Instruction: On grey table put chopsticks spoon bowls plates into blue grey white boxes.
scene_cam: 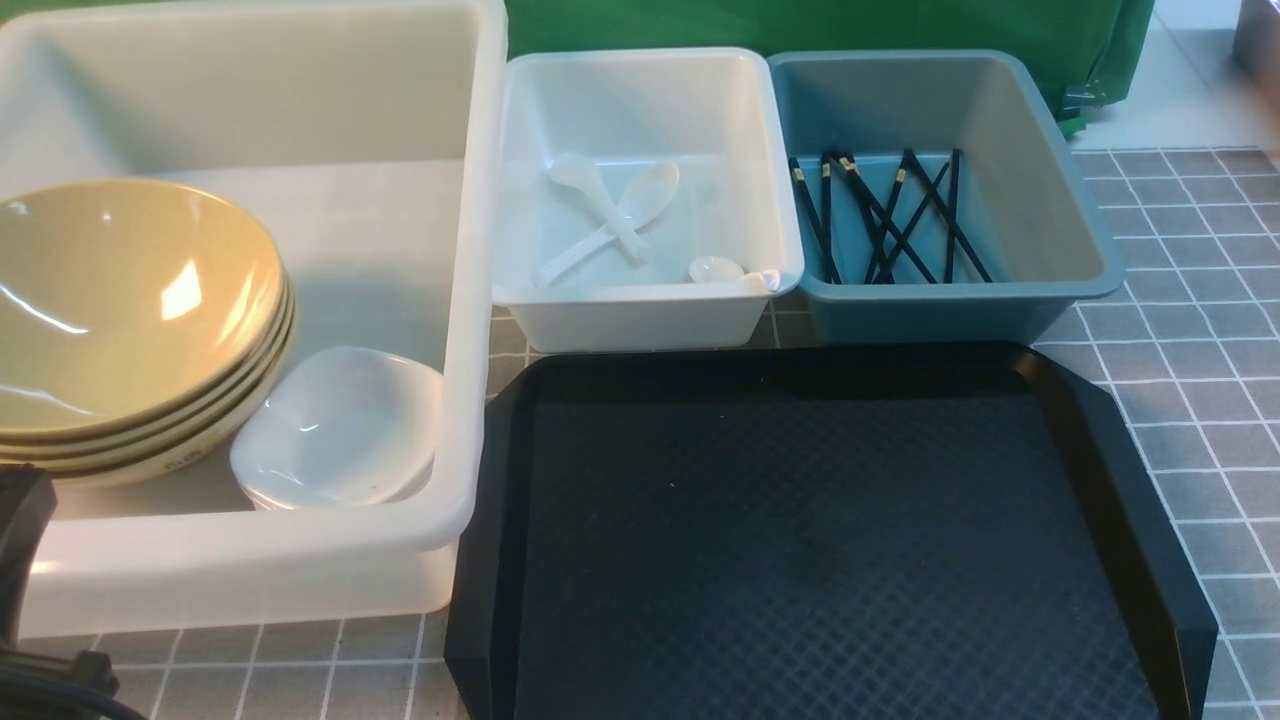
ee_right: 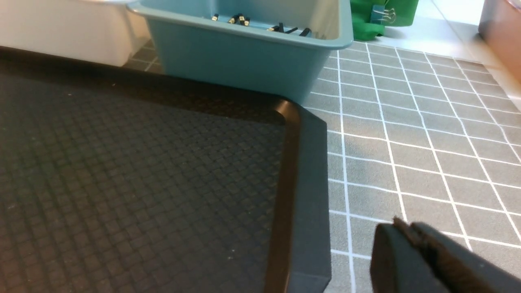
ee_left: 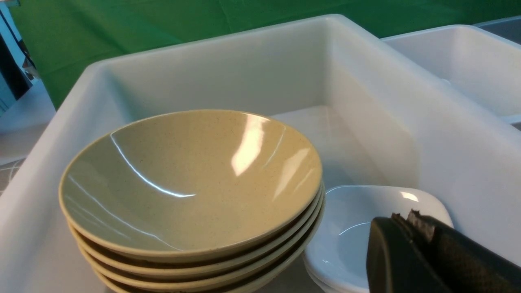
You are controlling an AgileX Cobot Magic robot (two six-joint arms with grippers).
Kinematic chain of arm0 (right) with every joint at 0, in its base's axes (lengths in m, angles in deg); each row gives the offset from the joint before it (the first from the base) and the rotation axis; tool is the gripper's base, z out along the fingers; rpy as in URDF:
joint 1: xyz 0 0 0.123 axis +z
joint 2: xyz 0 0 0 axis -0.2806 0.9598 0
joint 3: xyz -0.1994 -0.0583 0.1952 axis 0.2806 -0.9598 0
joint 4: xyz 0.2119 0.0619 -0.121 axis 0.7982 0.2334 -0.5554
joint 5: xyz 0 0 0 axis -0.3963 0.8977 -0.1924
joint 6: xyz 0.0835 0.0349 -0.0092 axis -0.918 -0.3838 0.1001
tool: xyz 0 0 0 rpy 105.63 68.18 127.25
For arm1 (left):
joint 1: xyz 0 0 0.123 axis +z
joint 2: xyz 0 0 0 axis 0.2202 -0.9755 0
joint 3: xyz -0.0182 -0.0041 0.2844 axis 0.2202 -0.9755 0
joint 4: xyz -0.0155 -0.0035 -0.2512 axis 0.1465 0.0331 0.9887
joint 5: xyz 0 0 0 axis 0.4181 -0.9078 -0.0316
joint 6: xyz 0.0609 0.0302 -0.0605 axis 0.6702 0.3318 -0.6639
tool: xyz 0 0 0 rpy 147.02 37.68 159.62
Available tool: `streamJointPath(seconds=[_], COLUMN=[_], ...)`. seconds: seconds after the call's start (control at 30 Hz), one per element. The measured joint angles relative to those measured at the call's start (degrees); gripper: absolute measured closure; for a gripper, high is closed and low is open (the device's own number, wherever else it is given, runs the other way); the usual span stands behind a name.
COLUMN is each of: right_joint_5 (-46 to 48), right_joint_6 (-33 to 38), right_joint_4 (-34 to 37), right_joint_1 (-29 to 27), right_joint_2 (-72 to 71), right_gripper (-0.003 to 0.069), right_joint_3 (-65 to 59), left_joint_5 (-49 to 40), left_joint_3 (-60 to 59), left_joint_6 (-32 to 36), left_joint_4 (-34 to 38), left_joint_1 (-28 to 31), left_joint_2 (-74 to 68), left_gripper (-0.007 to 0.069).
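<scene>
Bowls (scene_cam: 125,320): you see them stacked at the left of the large white box (scene_cam: 480,250), plates (scene_cam: 340,430) touching their right side.
Spoons (scene_cam: 610,215): crossed in the small white box (scene_cam: 640,320).
Chopsticks (scene_cam: 885,215): scattered in the blue box (scene_cam: 1040,210), far right.
Tray (scene_cam: 1100,440): near the boxes, its right edge bordered by bare grey table (scene_cam: 1180,330).
Left gripper (ee_left: 411,221): fingers pressed together, holding nothing, in front of the bowls.
Right gripper (ee_right: 407,230): slightly open and empty, over the table beside the tray's edge.

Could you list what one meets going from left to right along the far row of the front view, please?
Large translucent white box → small white box holding spoons → blue-grey box holding chopsticks.
</scene>
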Motion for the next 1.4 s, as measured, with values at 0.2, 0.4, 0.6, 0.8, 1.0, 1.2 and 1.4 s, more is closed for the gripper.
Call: streamJointPath(seconds=[0.2,0.4,0.6,0.8,1.0,1.2,1.4], right_joint_5=[0.0,0.0,0.0,0.0,0.0,0.0,0.0], right_joint_6=[0.0,0.0,0.0,0.0,0.0,0.0,0.0], right_joint_4=[0.0,0.0,-0.1,-0.1,-0.1,-0.2,-0.2], right_joint_1=[0.0,0.0,0.0,-0.1,-0.1,-0.1,-0.1], right_joint_2=[0.0,0.0,0.0,0.0,0.0,0.0,0.0], right_gripper=[0.0580,0.0578,0.0568,0.0563,0.0559,0.0552,0.0544], right_joint_3=[0.0,0.0,0.0,0.0,0.0,0.0,0.0], left_joint_5=[0.0,0.0,3.9,3.8,-5.7,-6.0,-5.9], left_joint_3=[0.0,0.0,-5.7,-14.3,-14.7,-14.7,-14.7], left_joint_6=[0.0,0.0,0.0,-2.2,-3.6,-3.9,-3.9], left_joint_4=[0.0,0.0,-0.3,0.7,5.1,5.9,5.9], left_joint_1=[0.0,0.0,0.0,0.1,0.1,0.1,0.1], left_joint_2=[0.0,0.0,4.2,14.1,15.1,15.2,15.2], left_gripper=[0.0633,0.0633,0.0633,0.0633,0.0633,0.0633,0.0633])
